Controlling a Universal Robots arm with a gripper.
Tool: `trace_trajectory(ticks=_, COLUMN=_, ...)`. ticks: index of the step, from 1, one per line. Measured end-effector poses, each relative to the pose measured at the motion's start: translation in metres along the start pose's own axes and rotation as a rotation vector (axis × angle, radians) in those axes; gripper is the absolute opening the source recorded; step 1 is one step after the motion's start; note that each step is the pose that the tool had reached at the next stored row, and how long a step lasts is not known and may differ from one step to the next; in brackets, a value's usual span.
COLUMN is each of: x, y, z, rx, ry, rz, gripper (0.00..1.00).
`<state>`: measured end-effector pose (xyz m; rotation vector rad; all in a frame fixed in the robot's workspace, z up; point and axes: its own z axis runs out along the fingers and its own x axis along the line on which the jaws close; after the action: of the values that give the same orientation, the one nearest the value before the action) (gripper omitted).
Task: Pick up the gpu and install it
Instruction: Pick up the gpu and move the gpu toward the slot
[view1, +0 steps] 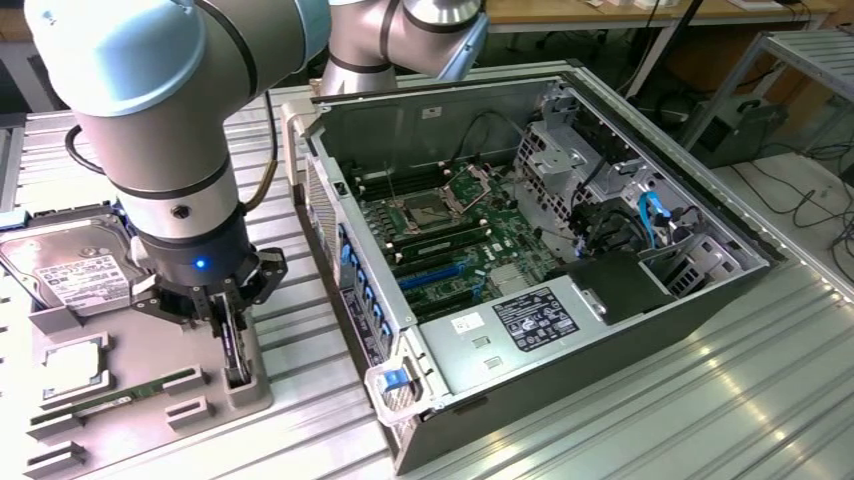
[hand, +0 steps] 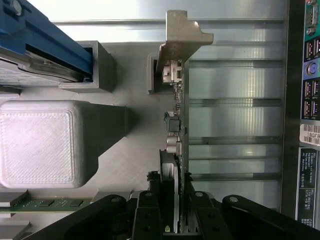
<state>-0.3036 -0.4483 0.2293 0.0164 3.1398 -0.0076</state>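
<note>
The gpu (view1: 240, 368) stands on its long edge in a slot of the grey holder tray (view1: 147, 345), at the exterior view's left. My gripper (view1: 228, 330) points straight down over it, one finger on each side of the card. In the wrist view the gpu (hand: 178, 125) shows edge-on, with its pale metal end bracket (hand: 182, 35) at the far end and its round fan against one of the fingers (hand: 151, 210). The gripper (hand: 175, 222) is shut on the gpu, which still sits in the slot.
The open computer case (view1: 360, 120) lies beside the tray, its motherboard (view1: 441, 230) exposed. A silver hard drive (view1: 67, 265), a green memory stick (view1: 127, 395) and a square chip (view1: 74, 365) sit in the tray. A grey block (hand: 40, 142) rises next to the card.
</note>
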Motion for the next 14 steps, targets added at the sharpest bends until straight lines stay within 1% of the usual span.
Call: trace_trajectory(ticks=14, x=-0.0001, y=0.0, z=-0.0002, rx=-0.0002, ry=-0.0002, rz=0.0, gripper=0.27)
